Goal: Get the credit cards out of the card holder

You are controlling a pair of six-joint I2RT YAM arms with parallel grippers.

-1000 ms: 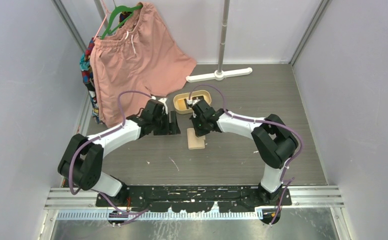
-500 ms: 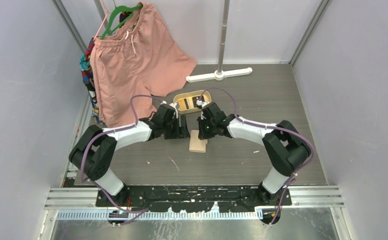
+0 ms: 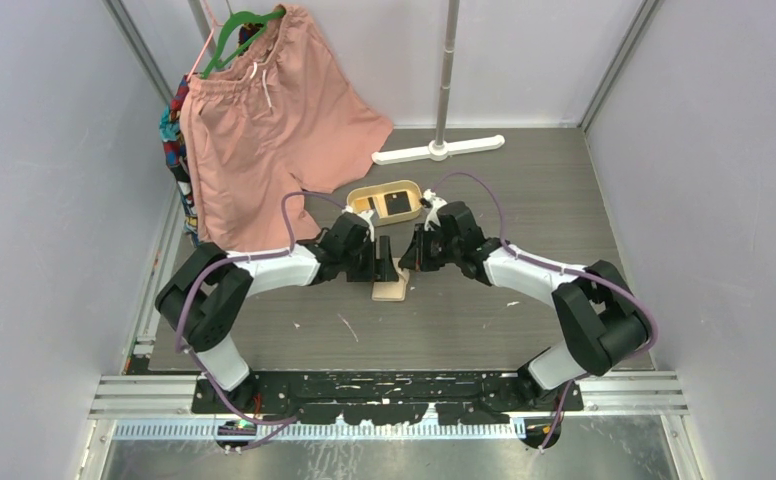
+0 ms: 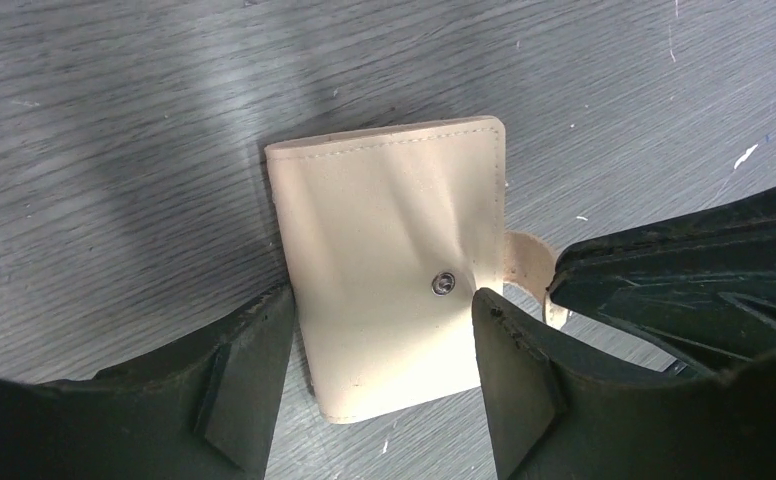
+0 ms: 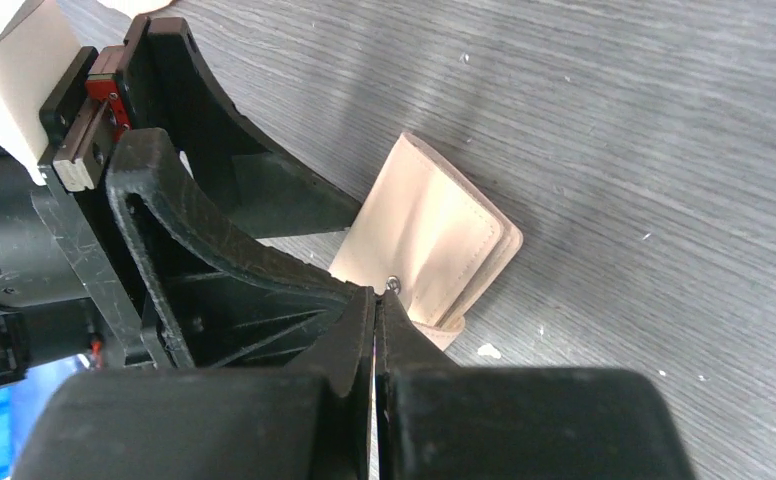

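From above, the card holder (image 3: 392, 287) lies folded on the surface (image 3: 524, 200), my left jaws at its 11 o'clock and my right jaws at its 1 o'clock. At the left wrist, my jaws gape wide astride the card holder. At the right wrist, my jaws are pressed together, tips at the snap tab (image 5: 434, 325). Should they slide off that tab, the card holder could skid away or remain folded, any cards trapped inside.

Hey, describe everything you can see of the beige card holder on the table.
The small beige leather-like folding card holder lies flat and folded on the grey wood-grain table. Its edges are stitched, its face creased. A metal snap stud is bare, and the snap tab curls loose at one side. No cards show. The open left tool straddles it; the shut right tool has its tip by the stud.
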